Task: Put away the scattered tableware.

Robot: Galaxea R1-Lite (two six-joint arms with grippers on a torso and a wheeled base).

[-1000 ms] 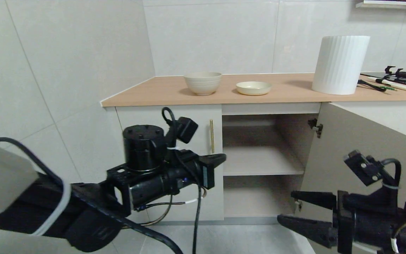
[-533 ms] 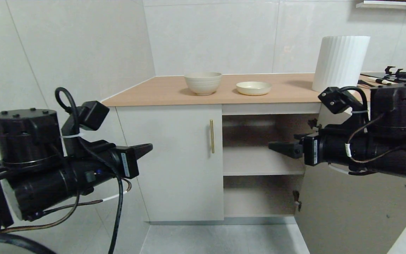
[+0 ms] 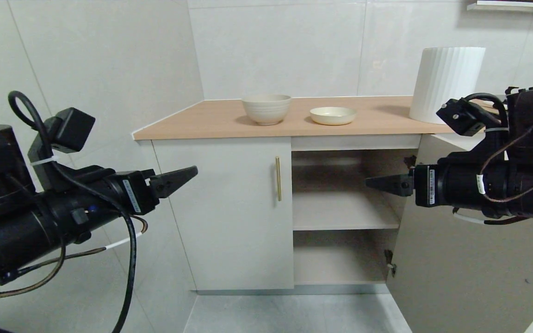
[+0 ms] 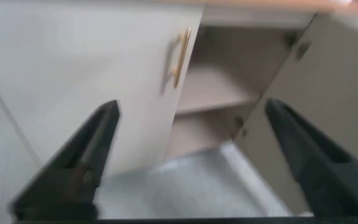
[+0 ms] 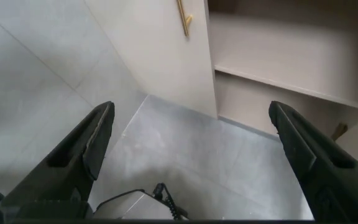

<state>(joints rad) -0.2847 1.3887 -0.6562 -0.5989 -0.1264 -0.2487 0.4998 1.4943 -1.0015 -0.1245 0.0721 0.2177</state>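
So, two pieces of tableware wait on the wooden tabletop: a ribbed beige bowl and, near it on the robot's right, a shallow cream dish. They do not touch, and both sit toward the front edge.

Both look like glazed ceramic, so I judge them stiff, fairly weighty, slick and liable to chip. The bowl's upright wall suits a rim pinch, one finger inside and one outside. The dish's low flared rim would need a shallower pinch from the side.

A tall white ribbed container stands farther right, well apart from the dish. Below, the cabinet's left door with its brass handle is shut. The right door hangs open onto a middle shelf and a bottom one, which by my judgement have room for both pieces.

The left gripper hangs out in front of the cabinet's left side and the right gripper before the open compartment. Both are below tabletop height, the jaws of each spread wide with nothing between them.

Any reach upward must clear the tabletop's front edge, and the open door narrows the right arm's sideways room.
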